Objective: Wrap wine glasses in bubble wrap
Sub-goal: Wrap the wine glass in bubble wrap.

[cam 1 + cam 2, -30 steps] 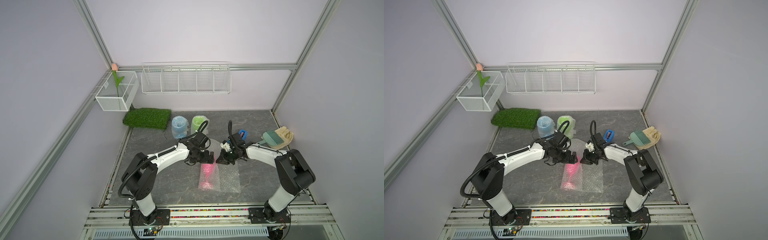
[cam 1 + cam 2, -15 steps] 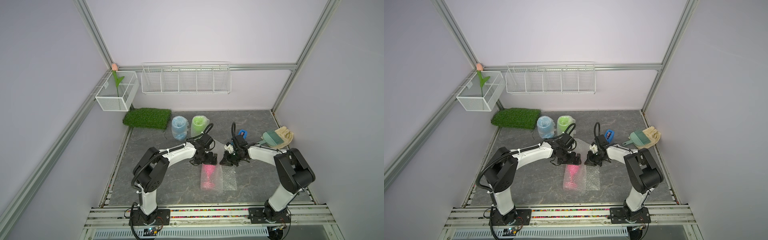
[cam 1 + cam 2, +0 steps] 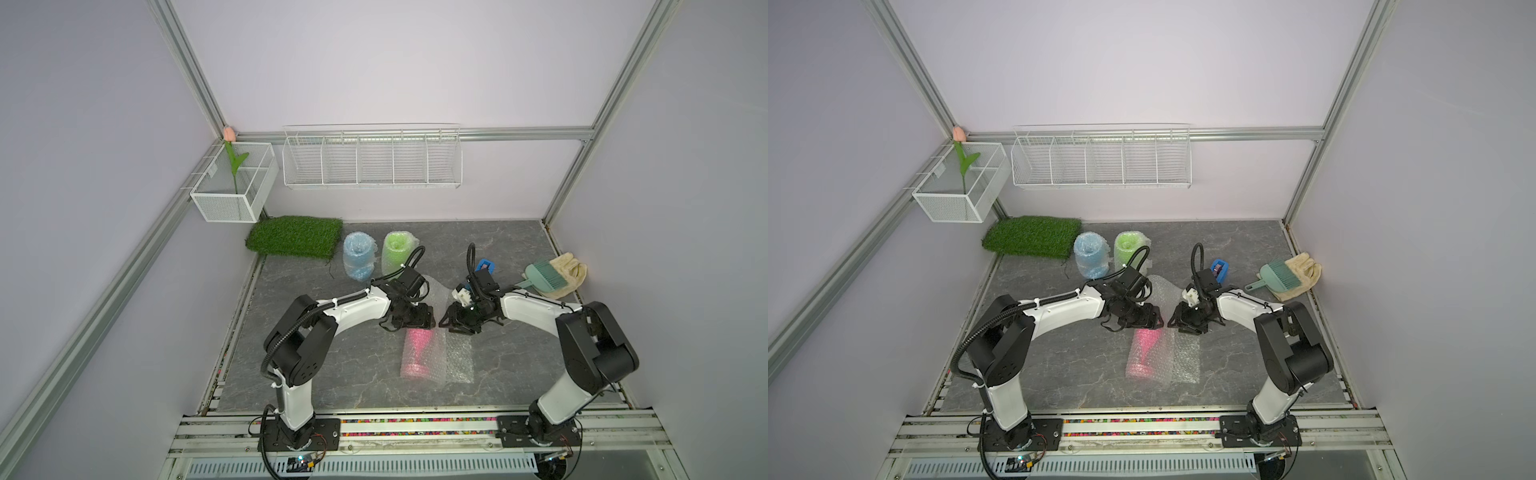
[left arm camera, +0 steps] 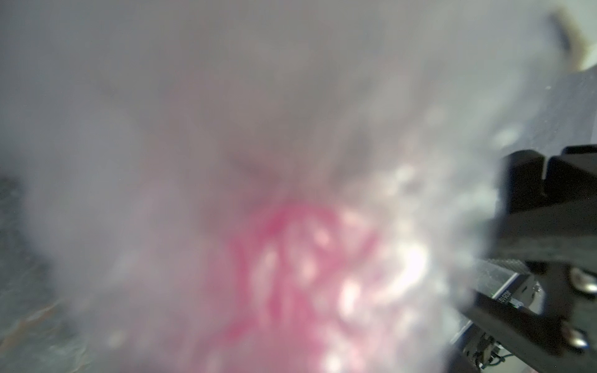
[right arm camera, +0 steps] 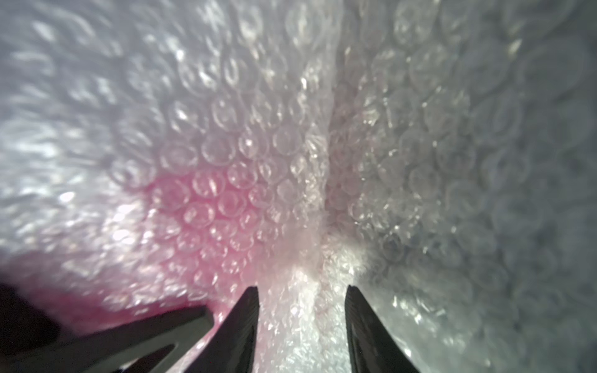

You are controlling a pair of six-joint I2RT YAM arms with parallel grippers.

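**Top views.** Since a second before, the left arm's elbow had swung in toward the middle of the table. Both grippers sat slightly farther to the right. The left gripper stood at the far end of the pink glass. From above I could not tell whether its jaws were parted or clamped. The right gripper was just beside it, about midway along the bubble wrap.

The pink glass lay on its side under a fold of that wrap. A loose flap lay flat on the right arm's side.

The blue glass and green glass were each rolled in their own wrap. They sat side by side, just to the right of the grass mat. The mesh basket on the left wall held a tulip. A wire rack, split into compartments, hung on the back wall.

**Left wrist.** The view was badly blurred. Wrap lay close against the lens, with pink showing through it.

**Right wrist.** The right gripper had its two fingers apart with nothing pinched between them. A creased ridge of wrap ran on beyond the tips. The pink glass glowed through the bubbles to one side.
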